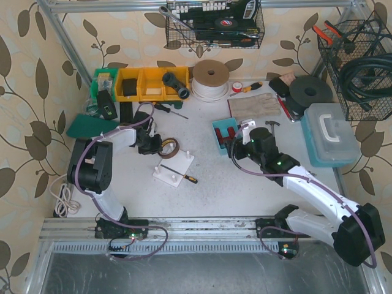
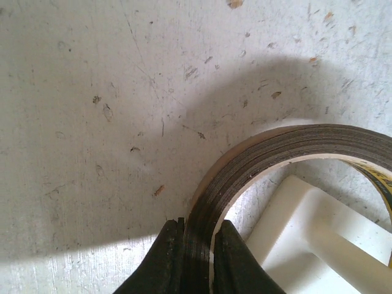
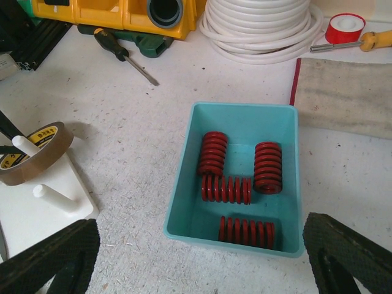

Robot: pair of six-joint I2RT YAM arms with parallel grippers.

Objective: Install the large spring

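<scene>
Though loose, ribbed red springs point(image 3: 226, 189) in tray point(image 3: 245, 130)

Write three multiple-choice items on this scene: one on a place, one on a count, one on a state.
1. Where do the red springs lie?
A. in the teal bin
B. in the yellow bins
C. on the white peg base

2. How many red springs are there?
A. two
B. four
C. six

3. What state is the left gripper in?
A. open over bare table
B. shut on the roll of tape
C. shut on a red spring

Answers:
1 A: the right wrist view shows every spring inside the bin's walls.
2 B: two lie lengthwise and two crosswise, making four.
3 B: the left wrist view shows both fingers clamped on the roll's wall, one outside and one inside.
</scene>
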